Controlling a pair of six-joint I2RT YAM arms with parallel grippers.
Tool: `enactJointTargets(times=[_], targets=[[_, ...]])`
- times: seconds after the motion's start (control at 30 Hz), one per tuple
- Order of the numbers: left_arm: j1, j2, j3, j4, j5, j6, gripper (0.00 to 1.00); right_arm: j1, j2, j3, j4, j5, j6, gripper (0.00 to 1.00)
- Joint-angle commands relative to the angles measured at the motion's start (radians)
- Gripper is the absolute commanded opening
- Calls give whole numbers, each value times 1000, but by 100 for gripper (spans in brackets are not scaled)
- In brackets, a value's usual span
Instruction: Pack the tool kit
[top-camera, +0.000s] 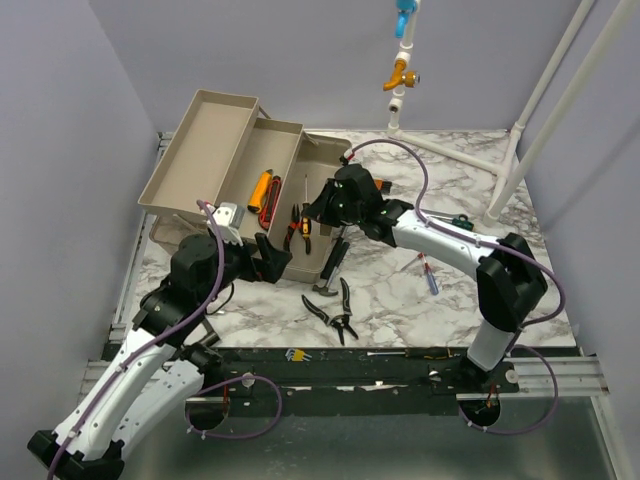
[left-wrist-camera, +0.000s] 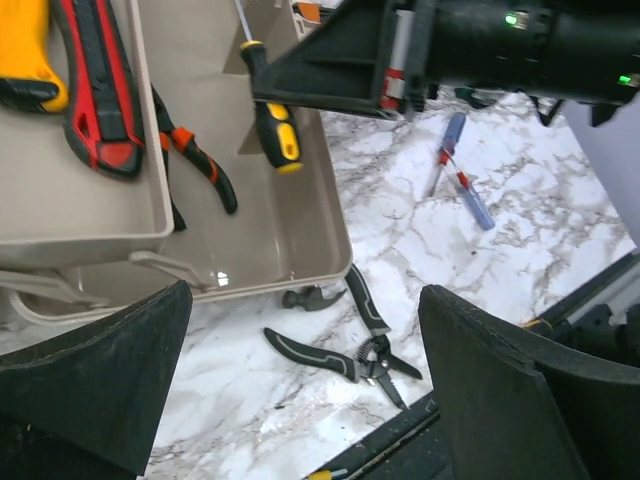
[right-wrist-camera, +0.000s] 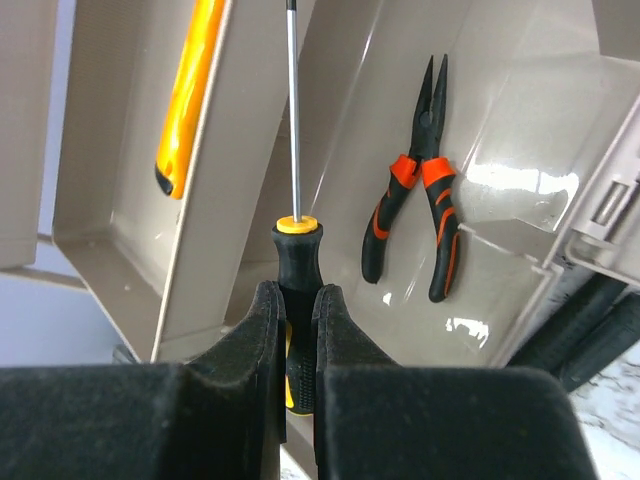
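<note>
The beige tool box stands open at the back left, its trays fanned out. My right gripper is shut on the black-and-yellow handle of a screwdriver, with the shaft pointing away over the box's lower compartment. In the top view this gripper hovers at the box's right side. Orange-and-black pliers lie in that compartment. My left gripper is open and empty, above the marble table in front of the box. Black snips lie on the table below it.
A yellow knife and a red-and-black cutter lie in a tray. A hammer pokes out at the box's front edge. A blue screwdriver lies to the right. Hex keys sit at the near edge.
</note>
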Motion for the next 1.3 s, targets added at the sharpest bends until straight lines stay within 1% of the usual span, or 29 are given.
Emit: enactJointTargets(times=[0.0,0.1,0.17,0.37,0.47,0.53,0.63,0.7,0.77,0.87,1.0,1.17,1.27], targets=[[-5,-80,-67,45,75,-89,99,15,80,69,62,41,86,3],[-5,-129,-114,55,78,-108,99,45,145,136,16,129,93,3],[-5,-170,-141,54,62,-113,99,55,184,155,6,160,127,3],[-5,-251,-174,32,44,-120,99,59,293,182,54,146,192,3],[-5,-282,-183,24,40,-120,99,62,343,209,71,122,186,4],[-5,-292,-180,10,34,-120,99,64,376,230,62,107,177,9],[-5,-289,-176,-6,36,-115,99,63,399,243,60,86,169,25],[-5,-276,-173,-14,34,-112,99,63,403,251,52,70,148,33],[-5,-262,-181,-11,33,-111,99,62,398,257,41,61,129,44],[-5,-252,-202,12,40,-119,99,62,369,260,13,79,89,55],[-4,-221,-217,37,97,-123,99,61,294,224,-3,122,35,57],[-6,-111,-239,73,179,-118,99,61,139,144,-25,203,-76,57],[-9,-65,-278,139,230,-127,93,61,35,83,-61,285,-130,57]])
